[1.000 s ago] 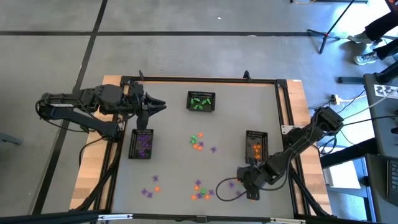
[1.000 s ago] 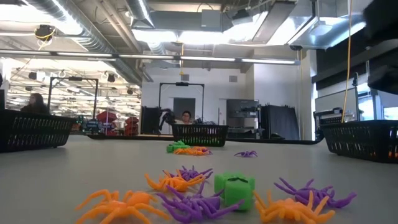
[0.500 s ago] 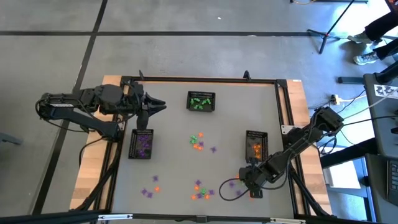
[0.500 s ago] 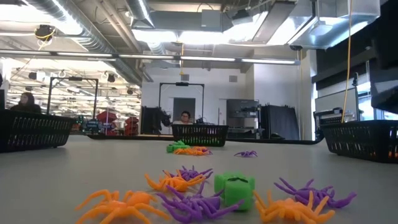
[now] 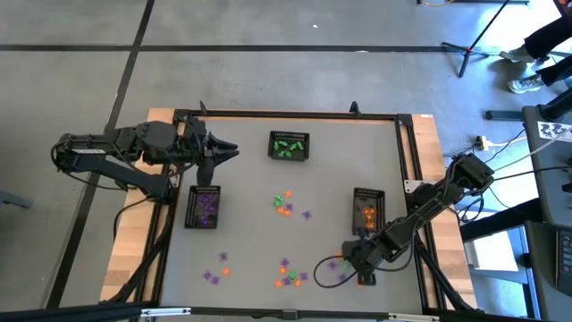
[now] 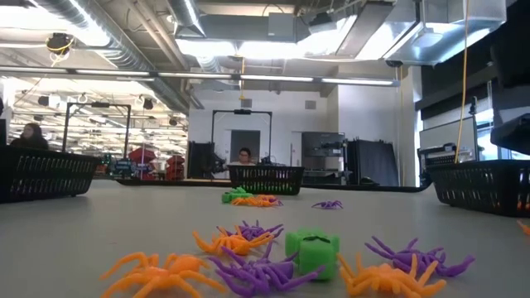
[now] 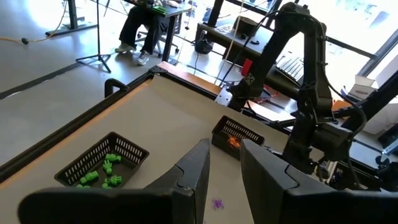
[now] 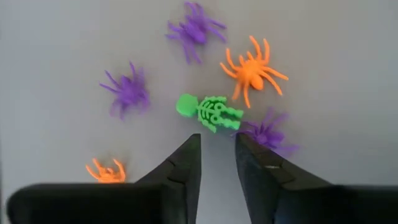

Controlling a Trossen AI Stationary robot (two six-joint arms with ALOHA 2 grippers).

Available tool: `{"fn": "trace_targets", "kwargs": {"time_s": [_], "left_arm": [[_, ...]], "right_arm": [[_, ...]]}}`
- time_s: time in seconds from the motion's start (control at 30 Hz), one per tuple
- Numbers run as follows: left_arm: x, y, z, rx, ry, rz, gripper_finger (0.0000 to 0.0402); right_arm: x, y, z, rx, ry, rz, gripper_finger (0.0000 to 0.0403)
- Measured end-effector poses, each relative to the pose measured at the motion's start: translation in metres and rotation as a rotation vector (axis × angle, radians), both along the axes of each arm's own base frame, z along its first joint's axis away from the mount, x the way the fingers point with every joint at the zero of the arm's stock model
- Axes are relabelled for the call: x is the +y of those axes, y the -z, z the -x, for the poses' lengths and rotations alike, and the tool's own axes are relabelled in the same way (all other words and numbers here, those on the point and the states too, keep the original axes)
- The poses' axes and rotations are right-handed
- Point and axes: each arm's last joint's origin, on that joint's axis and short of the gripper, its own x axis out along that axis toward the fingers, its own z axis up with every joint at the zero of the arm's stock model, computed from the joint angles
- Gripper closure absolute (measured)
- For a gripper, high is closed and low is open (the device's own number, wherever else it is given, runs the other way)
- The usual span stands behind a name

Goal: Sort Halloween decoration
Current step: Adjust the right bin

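Tiny plastic trinkets lie loose on the table: one cluster at the centre, one near the near edge, and a few toward the near left. My right gripper hovers at the near right with its fingers narrowly open. Its wrist view looks down past the gripper at a green skeleton, orange spiders and purple spiders. It touches none of them. My left gripper waits open above the far left.
Three black mesh baskets stand on the table. One with green pieces is at the far centre, one with purple pieces at the left, one with orange pieces at the right. A raised frame rims the table. People show in the room behind.
My right gripper has come down a little toward the table over the near-right trinkets. Its dark shape sinks at the right edge of the low view. An orange spider has shifted into the low view at its right edge; the baskets lie as before.
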Motion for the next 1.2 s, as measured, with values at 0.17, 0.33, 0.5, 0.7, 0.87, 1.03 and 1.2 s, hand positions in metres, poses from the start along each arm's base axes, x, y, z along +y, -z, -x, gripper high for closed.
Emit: {"fn": "trace_targets", "kwargs": {"time_s": [0.17,0.33,0.5,0.7,0.87,1.03,1.2], "left_arm": [[0.000,0.000,0.000,0.000,0.000,0.000,0.0319],[0.000,0.000,0.000,0.000,0.000,0.000,0.0319],[0.000,0.000,0.000,0.000,0.000,0.000,0.0319],[0.000,0.000,0.000,0.000,-0.001,0.001,0.0319],[0.000,0.000,0.000,0.000,-0.001,0.001,0.0319],[0.000,0.000,0.000,-0.001,-0.001,0.003,0.0319],[0.000,0.000,0.000,-0.002,-0.003,0.007,0.0319]], "right_arm": [[0.002,-0.001,-0.002,-0.020,-0.001,-0.017,0.0307],[0.002,-0.001,-0.002,-0.022,-0.007,-0.014,0.0290],[0.003,-0.002,-0.003,-0.038,-0.007,-0.027,0.0277],[0.005,-0.005,-0.006,-0.062,-0.003,-0.038,0.0274],[0.001,-0.006,-0.010,-0.068,0.047,-0.037,0.0274],[-0.007,-0.006,-0.017,-0.064,0.090,-0.041,0.0274],[-0.011,-0.003,-0.021,-0.026,0.085,-0.066,0.0265]]}}
